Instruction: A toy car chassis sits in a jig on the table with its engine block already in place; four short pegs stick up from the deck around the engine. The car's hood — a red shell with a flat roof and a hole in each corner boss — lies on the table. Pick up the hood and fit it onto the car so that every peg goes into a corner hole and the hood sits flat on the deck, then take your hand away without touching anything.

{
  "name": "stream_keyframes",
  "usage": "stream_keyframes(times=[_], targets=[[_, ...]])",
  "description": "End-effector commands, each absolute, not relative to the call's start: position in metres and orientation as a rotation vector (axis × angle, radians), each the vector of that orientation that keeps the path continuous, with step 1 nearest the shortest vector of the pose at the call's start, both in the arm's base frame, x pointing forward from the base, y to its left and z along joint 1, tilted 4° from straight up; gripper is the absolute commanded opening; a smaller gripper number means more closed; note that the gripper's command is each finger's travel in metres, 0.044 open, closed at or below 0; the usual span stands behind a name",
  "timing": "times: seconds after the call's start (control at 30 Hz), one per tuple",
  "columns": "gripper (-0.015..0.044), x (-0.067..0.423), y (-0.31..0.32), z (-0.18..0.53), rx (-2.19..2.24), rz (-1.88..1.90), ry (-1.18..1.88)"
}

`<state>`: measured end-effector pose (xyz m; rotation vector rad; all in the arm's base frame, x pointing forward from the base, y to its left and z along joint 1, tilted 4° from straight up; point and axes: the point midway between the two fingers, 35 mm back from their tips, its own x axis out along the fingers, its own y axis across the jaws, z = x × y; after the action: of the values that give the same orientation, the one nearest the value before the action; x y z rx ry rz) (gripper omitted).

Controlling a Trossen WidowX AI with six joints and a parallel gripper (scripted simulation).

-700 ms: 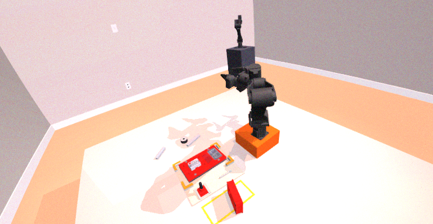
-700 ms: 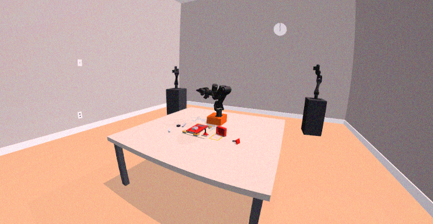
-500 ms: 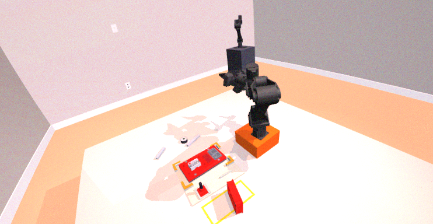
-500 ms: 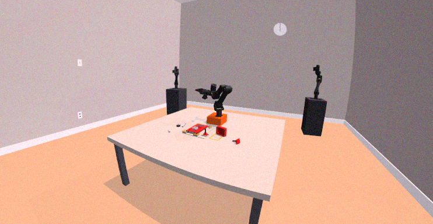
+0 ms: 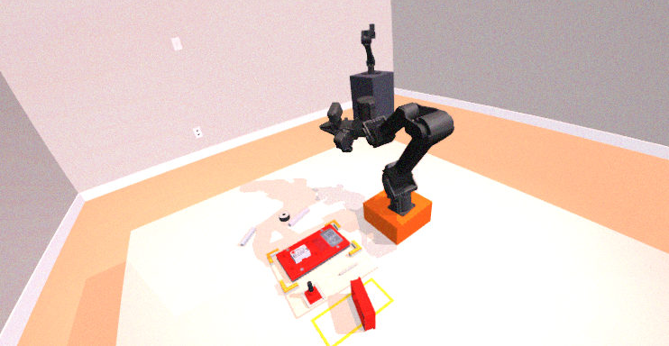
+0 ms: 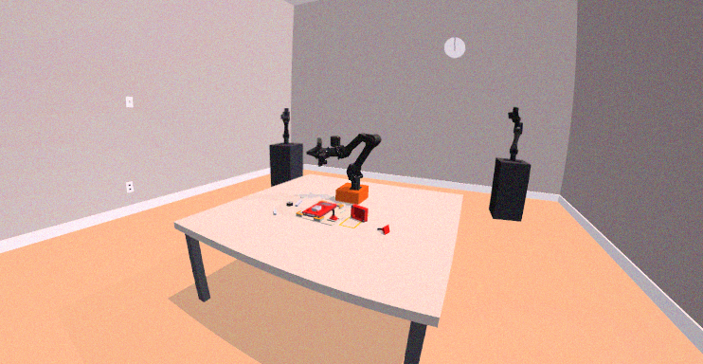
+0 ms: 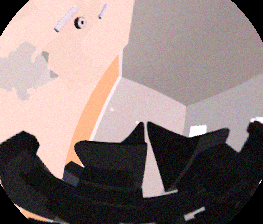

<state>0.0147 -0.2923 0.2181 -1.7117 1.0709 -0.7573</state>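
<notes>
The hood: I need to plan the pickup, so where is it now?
In the top view the red hood stands on edge at the yellow outlined square, just right of the chassis in its jig, far below the raised gripper.

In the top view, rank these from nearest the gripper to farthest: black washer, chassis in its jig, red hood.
The gripper, jaws shut and empty, hangs high over the table's far side.
1. Black washer, far side of the parts, by the white pins.
2. Chassis, mid-table inside the yellow jig corners.
3. Red hood, standing on edge in the yellow outline, nearest the camera.
</notes>
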Motion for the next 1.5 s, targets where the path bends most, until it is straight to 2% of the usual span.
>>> stream_keyframes(times=[0.0, 0.33, 0.67, 1.1, 1.47], targets=[[0.0000, 0.088, -0.304, 0.203, -1.125, -0.718, 0.684], [0.0000, 0.157, -0.290, 0.183, -0.598, -0.604, 0.506], [0.0000, 0.222, -0.256, 0.161, -0.073, -0.483, 0.459], [0.0000, 0.291, -0.180, 0.133, 0.561, -0.398, 0.568], [0.0000, 0.323, -0.097, 0.110, 1.008, -0.453, 0.759]])
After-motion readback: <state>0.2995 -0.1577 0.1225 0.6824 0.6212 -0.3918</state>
